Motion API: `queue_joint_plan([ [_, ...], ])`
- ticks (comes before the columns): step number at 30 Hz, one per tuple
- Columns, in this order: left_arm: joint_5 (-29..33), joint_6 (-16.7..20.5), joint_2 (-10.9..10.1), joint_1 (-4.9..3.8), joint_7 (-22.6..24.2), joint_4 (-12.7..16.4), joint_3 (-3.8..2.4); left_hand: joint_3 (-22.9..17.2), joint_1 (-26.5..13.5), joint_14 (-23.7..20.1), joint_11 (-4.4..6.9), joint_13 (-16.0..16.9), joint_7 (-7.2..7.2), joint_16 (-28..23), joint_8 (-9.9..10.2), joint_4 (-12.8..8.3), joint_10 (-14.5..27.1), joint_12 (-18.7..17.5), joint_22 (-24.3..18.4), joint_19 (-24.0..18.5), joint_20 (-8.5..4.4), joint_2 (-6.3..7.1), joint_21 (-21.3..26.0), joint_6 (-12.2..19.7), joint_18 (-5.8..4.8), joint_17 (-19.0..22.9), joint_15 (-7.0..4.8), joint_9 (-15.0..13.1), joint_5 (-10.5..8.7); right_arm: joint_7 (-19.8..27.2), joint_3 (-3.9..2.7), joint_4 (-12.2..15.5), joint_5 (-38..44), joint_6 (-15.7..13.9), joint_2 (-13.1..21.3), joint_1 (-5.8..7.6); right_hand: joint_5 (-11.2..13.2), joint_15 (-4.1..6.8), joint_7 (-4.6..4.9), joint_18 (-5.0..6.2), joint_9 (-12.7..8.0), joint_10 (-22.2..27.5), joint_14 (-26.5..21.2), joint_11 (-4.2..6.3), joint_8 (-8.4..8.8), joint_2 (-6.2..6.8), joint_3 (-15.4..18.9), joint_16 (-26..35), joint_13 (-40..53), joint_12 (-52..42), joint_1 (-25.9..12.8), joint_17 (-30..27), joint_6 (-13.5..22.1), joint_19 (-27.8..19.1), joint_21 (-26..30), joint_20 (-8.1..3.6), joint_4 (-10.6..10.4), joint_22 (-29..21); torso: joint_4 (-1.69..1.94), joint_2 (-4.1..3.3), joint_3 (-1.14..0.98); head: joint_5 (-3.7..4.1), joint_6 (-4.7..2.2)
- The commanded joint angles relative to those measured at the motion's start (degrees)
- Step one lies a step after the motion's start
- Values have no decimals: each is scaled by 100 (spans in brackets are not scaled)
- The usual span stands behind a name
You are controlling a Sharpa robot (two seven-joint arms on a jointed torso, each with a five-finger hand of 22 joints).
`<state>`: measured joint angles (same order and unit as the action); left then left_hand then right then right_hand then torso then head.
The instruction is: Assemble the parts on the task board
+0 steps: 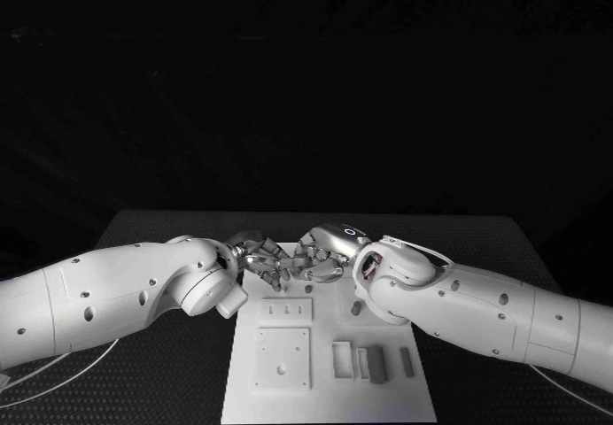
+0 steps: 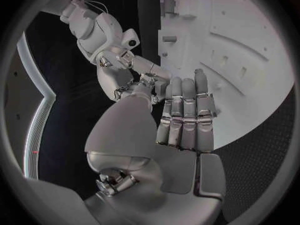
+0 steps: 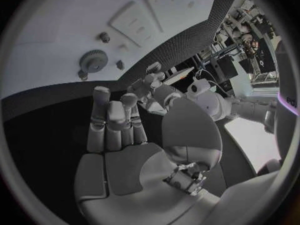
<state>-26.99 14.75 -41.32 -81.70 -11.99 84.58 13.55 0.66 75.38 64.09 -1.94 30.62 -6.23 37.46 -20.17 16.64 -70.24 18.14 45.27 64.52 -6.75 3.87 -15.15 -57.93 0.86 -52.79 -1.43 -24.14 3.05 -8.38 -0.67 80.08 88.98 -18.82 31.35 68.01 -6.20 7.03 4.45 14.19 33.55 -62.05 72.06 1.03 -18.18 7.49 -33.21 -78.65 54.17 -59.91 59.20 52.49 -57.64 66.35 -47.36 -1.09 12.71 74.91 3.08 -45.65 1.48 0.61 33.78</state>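
Observation:
The white task board (image 1: 326, 390) lies in the middle of the table. My left hand (image 1: 259, 257) and right hand (image 1: 327, 251) meet above its far end, thumbs close together. The left hand's (image 2: 186, 116) fingers are partly curled over the board (image 2: 244, 60) with the palm bare, and the right hand (image 2: 128, 67) sits just beyond its thumb. Fingers of the right hand (image 3: 115, 122) curl slightly over the black table, nothing in the palm, with the left hand (image 3: 152, 80) near its thumb. A gear (image 3: 94, 61) and a small peg (image 3: 104, 36) sit on the board (image 3: 50, 40). Grey bar parts (image 1: 372, 364) lie near the front.
Two raised square plates (image 1: 286, 311) (image 1: 281, 359) sit on the board's left half, and a small part (image 1: 358, 308) stands beside my right forearm. Both forearms cross the board's sides. Black table (image 1: 166, 372) borders the board on both sides.

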Motion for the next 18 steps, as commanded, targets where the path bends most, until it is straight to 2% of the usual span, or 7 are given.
queue_joint_plan([
  [1, 53, 20, 29, -2, 112, 54, -9, -56, 185, -12, 30, 14, -12, 45, -16, -9, -7, 44, 33, -3, -42, -46, -28, -44, 35, -3, -23, -4, -26, 20, 0, -4, 68, 121, -66, -17, -27, 41, 59, 81, -8, -28, -12, 30, -16, 12, 1, -34, 6, -20, -42, 5, -95, 44, -32, -6, -35, 105, -3, 0, -1, 4, 2],
  [8, 152, 117, 9, -2, 174, 62, -9, -144, 595, -38, 26, 32, -12, 92, -11, -10, 10, 68, 102, -37, -43, -188, -37, -53, 15, 16, -20, -15, -23, 15, 1, -87, 58, 130, -105, -42, -26, 42, 58, 81, -6, -30, -9, 31, -16, 7, 1, -34, 7, -21, -48, 5, -98, 47, -32, -7, -42, 105, 8, -1, 1, -1, 22],
  [18, 197, 27, 1, -2, 158, 65, -9, -328, 870, -48, 50, 43, 15, 146, -34, -7, -42, 102, 167, -61, -46, -356, -41, -117, 2, 37, -21, -42, -25, 13, 1, -84, 58, 141, -100, -58, -26, 43, 57, 81, -3, -32, -7, 32, -15, 4, 1, -33, 7, -21, -52, 5, -100, 48, -32, -9, -47, 105, -3, -1, -5, -11, 27],
])
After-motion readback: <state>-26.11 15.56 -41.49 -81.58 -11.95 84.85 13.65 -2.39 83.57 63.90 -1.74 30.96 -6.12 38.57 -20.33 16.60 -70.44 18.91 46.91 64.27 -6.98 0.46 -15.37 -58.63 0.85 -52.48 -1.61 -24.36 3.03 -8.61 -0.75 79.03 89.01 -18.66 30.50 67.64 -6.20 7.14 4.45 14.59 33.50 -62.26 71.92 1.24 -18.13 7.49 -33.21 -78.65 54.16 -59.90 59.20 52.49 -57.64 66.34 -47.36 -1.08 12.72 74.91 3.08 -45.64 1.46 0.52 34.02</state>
